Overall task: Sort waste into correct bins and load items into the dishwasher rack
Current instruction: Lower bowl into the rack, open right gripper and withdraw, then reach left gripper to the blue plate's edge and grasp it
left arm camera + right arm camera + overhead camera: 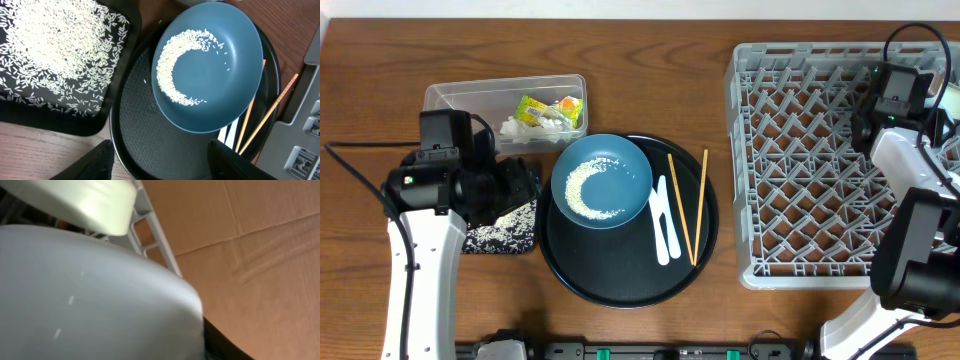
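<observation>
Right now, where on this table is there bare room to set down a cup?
Bare wood lies between the clear tub and the rack, beyond the round black tray. The rack's left and middle lattice is free too. Crowded: the round tray, and around the rice tray under the left arm.

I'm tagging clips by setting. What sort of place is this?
Probably a lab tabletop staged as a dish-clearing station, not a real kitchen: a dishwasher rack on a bare wooden table, and a bowl holding leftover rice.
</observation>
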Controlling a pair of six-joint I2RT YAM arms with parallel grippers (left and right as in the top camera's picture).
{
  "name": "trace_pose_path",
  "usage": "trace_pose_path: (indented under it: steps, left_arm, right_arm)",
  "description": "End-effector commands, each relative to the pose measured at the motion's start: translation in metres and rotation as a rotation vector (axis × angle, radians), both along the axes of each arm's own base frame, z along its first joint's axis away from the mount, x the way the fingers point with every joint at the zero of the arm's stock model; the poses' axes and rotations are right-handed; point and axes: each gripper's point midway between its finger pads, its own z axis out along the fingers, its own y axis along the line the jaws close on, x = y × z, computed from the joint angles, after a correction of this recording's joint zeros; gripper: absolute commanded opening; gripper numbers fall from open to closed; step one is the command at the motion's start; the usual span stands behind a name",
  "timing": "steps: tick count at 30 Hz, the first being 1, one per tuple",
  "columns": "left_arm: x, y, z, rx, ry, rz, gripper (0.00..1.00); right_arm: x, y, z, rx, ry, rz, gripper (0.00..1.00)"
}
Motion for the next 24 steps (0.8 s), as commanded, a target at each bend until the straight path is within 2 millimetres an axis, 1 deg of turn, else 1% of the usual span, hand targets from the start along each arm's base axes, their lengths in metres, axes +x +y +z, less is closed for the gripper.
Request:
trace_pose_path:
  steps: [1,4,6,7,9,11,13,15,18,22,24]
  left_arm:
    - [0.002,0.003,0.006,0.011,-0.016,0.005,0.61]
    - [0.002,0.003,0.006,0.011,-0.016,0.005,0.61]
    - [0.002,0.003,0.006,0.011,-0.016,0.005,0.61]
    - [0.002,0.003,0.006,0.011,-0.016,0.005,0.61]
    - [0.002,0.003,0.006,0.011,-0.016,0.005,0.61]
    - [0.002,0.003,0.006,0.011,-0.016,0.005,0.61]
    - [0.002,0.003,0.006,0.011,-0.016,0.005,0.61]
    - [0.002,0.003,0.006,0.011,-0.016,0.005,0.61]
    - [0.002,0.003,0.006,0.011,-0.016,0.005,0.61]
    - [0.002,0.003,0.006,0.011,-0.016,0.005,0.61]
    - [0.002,0.003,0.006,0.011,-0.016,0.005,0.61]
  right_arm:
    - [0.016,0.032,-0.02,0.097,-0.036,0.076,0.46]
    - [0.013,0.041,-0.024,0.12,-0.057,0.061,0.5]
    - [0.011,0.049,-0.026,0.154,-0.085,0.05,0.55]
    - [0.012,0.054,-0.028,0.179,-0.085,0.064,0.55]
    - [0.015,0.067,-0.032,0.264,-0.094,0.106,0.55]
    - [0.015,0.075,-0.031,0.332,-0.13,0.114,0.57]
    - [0.015,0.084,-0.028,0.398,-0.156,0.131,0.61]
    - [0.013,0.094,-0.02,0.456,-0.167,0.166,0.66]
    - [0.008,0.1,-0.004,0.482,-0.188,0.188,0.72]
    - [-0.003,0.108,0.02,0.52,-0.216,0.221,0.75]
    - [-0.008,0.119,0.031,0.574,-0.23,0.259,0.78]
